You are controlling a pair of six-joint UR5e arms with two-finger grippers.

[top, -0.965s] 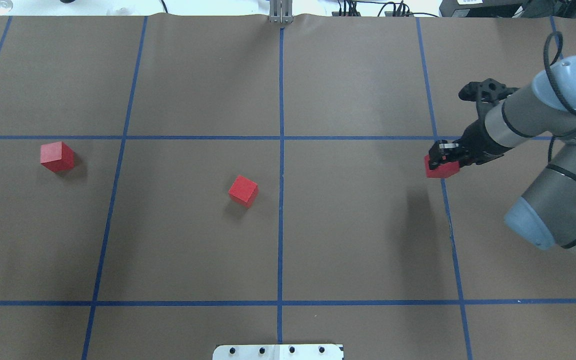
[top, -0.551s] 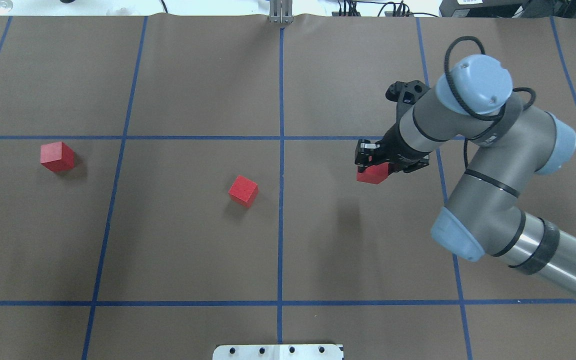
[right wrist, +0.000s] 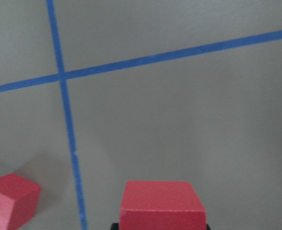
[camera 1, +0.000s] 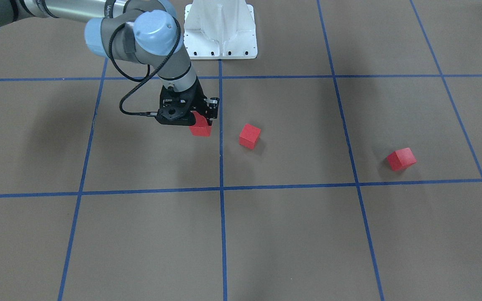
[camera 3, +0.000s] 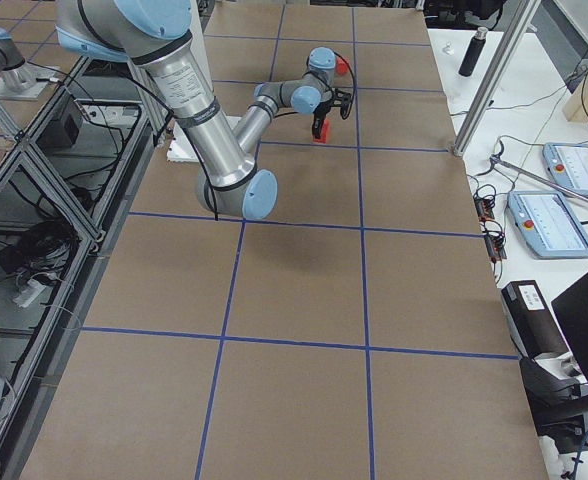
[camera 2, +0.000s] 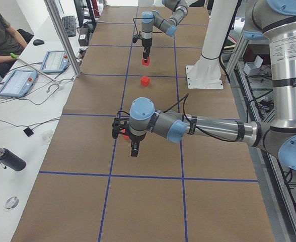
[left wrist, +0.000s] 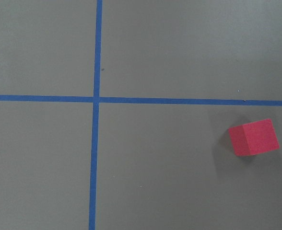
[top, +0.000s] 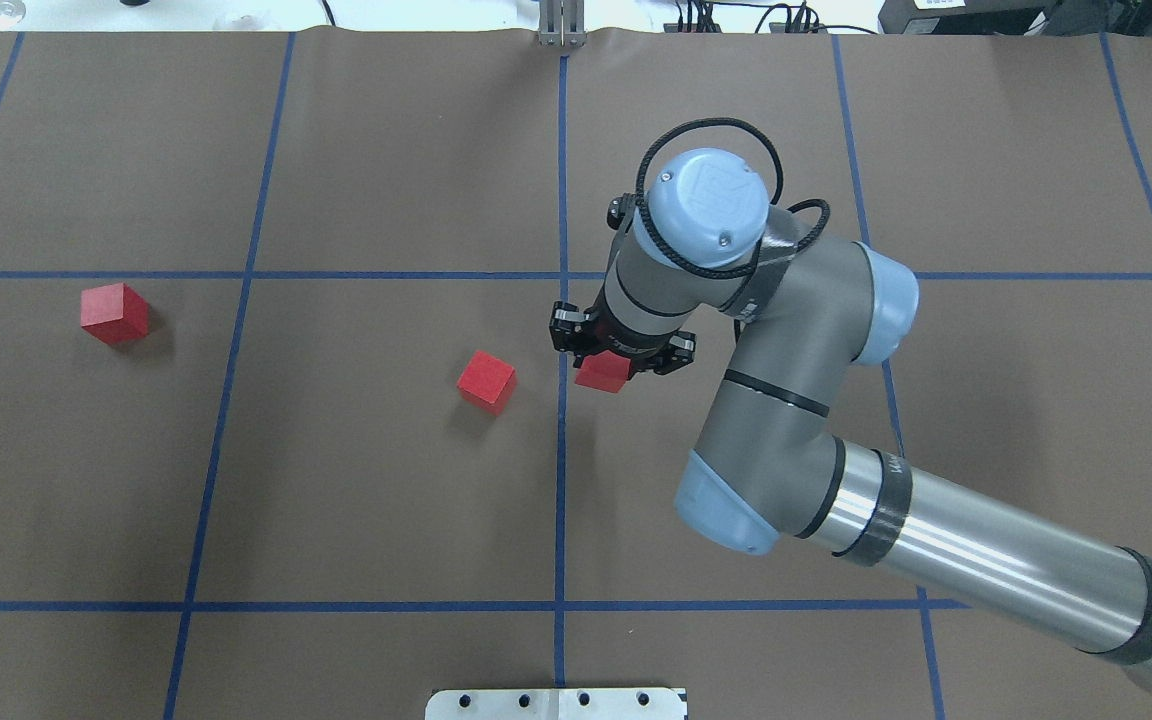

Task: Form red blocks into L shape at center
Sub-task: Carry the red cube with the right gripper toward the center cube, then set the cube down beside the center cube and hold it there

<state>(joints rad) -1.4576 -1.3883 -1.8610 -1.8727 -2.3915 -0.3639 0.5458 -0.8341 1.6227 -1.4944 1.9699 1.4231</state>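
Observation:
My right gripper [top: 604, 362] is shut on a red block [top: 604, 374] and holds it low over the brown floor, just right of the centre blue grid line [top: 561, 450]. It also shows in the front view [camera 1: 201, 122] with the held block [camera 1: 200, 128], and the block fills the bottom of the right wrist view [right wrist: 161, 205]. A second red block [top: 486, 381] lies turned, just left of that line. A third red block [top: 114, 313] lies far left and shows in the left wrist view [left wrist: 253, 137]. My left gripper [camera 2: 133, 149] hovers near it; it is open.
The white metal base [top: 556, 703] sits at the near edge of the floor. Blue tape lines cross the brown floor. An operator sits at a side table with tablets [camera 2: 17, 83] beyond the floor's far edge.
My right arm has swept left with the red block in its grip, from the right grid line to just right of the centre line. The two other blocks have not moved.

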